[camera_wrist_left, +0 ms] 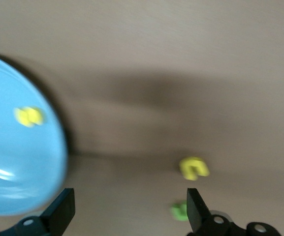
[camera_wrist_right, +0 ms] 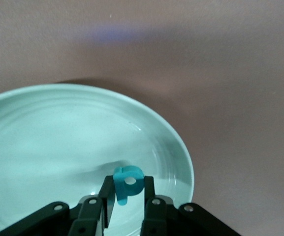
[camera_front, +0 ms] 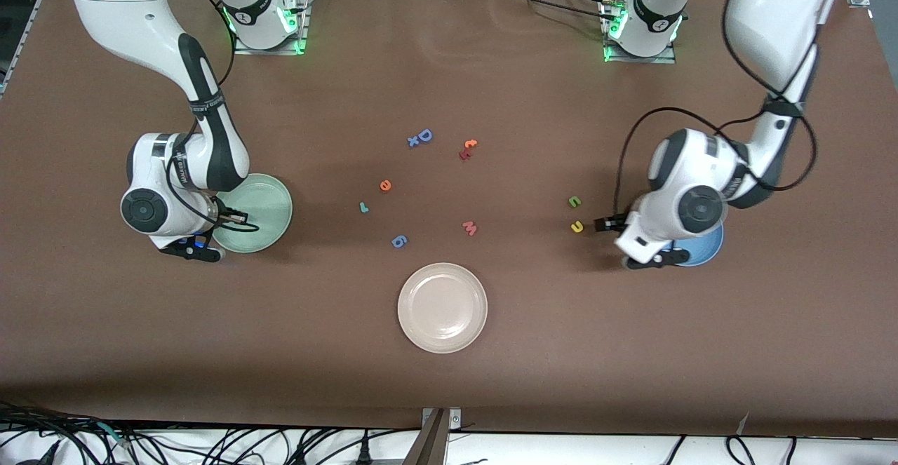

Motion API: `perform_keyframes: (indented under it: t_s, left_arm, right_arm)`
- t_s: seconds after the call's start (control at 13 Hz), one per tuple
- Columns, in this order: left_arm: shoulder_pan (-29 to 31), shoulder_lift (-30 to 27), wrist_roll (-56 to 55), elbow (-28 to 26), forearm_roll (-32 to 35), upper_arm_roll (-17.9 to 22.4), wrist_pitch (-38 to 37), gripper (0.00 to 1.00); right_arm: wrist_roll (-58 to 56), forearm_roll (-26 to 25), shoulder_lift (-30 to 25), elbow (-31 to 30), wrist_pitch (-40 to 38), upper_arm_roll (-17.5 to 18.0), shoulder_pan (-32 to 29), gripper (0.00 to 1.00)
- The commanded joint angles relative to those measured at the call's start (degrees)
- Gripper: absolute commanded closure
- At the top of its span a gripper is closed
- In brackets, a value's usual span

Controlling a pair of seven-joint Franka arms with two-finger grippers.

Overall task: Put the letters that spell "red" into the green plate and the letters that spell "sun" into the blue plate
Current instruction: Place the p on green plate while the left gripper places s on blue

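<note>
My right gripper hangs low over the green plate, shut on a teal "d". In the front view that gripper sits at the rim of the green plate. My left gripper is open with nothing in it, over bare table at the edge of the blue plate. A yellow "s" lies in that plate. The yellow "u" and olive-green "n" lie on the table beside the left gripper. The orange "e" and teal "r" lie mid-table.
A beige-white plate sits nearest the front camera. Loose letters lie mid-table: a blue "g", a red "w", a larger blue "D" and a red and orange pair. The left arm covers most of the blue plate.
</note>
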Motion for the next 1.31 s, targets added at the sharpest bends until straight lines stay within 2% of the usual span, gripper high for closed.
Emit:
perform_keyframes:
  t_s: [0.0,0.08,0.15,0.23,0.38,0.69,0.85,0.92,1.0,1.08,1.23]
  left_arm:
    - [-3.64,2.5,-8.67,0.9,-0.25,0.49,5.35,0.0]
    - [-4.52,3.21,-10.79,0.9,-0.16,0.49,7.29,0.0]
    - [-4.97,3.65,-11.42,0.81,-0.07,0.66,8.79,0.0]
    - [-4.88,4.0,-11.34,0.37,-0.07,0.66,10.46,0.0]
    - [-4.88,4.79,-11.42,-0.15,-0.07,0.75,12.4,0.0]
    - [-4.71,5.76,-11.69,-1.04,2.64,0.84,13.11,0.0]
    - [-4.71,6.29,-11.95,-1.82,2.66,0.75,13.2,0.02]
    - [-4.71,6.29,-12.47,-2.0,2.74,0.75,13.2,0.05]
    - [-4.8,6.29,-12.57,-2.61,2.74,0.75,13.2,0.23]
    - [-4.8,6.29,-12.57,-2.7,2.74,0.75,13.2,0.48]
    - [-4.8,6.29,-12.57,-3.14,2.74,0.75,13.2,0.66]
  right_arm:
    - [-1.75,1.45,-0.64,-1.02,0.87,-0.14,0.15,0.37]
    - [-1.75,1.45,-1.16,-0.94,0.69,-0.14,0.15,0.17]
    - [-1.49,1.45,-2.13,-0.67,0.17,-0.05,0.24,0.06]
    - [-0.79,1.45,-3.27,-0.59,-0.27,0.38,0.33,0.02]
    - [2.71,1.45,-5.9,1.07,-3.95,1.88,0.85,0.02]
    - [14.39,1.45,-8.2,7.48,-13.09,7.58,0.94,0.03]
    - [21.5,1.53,-8.2,8.38,-12.5,11.7,0.86,0.04]
    - [25.45,1.45,-8.11,8.38,-11.45,13.9,0.94,0.04]
    - [27.32,1.36,-7.76,8.38,-9.26,15.93,1.29,0.04]
    - [27.6,1.45,-7.15,8.29,-7.15,17.08,1.55,0.04]
    - [29.0,1.53,-4.78,7.94,-2.67,18.32,3.48,0.04]
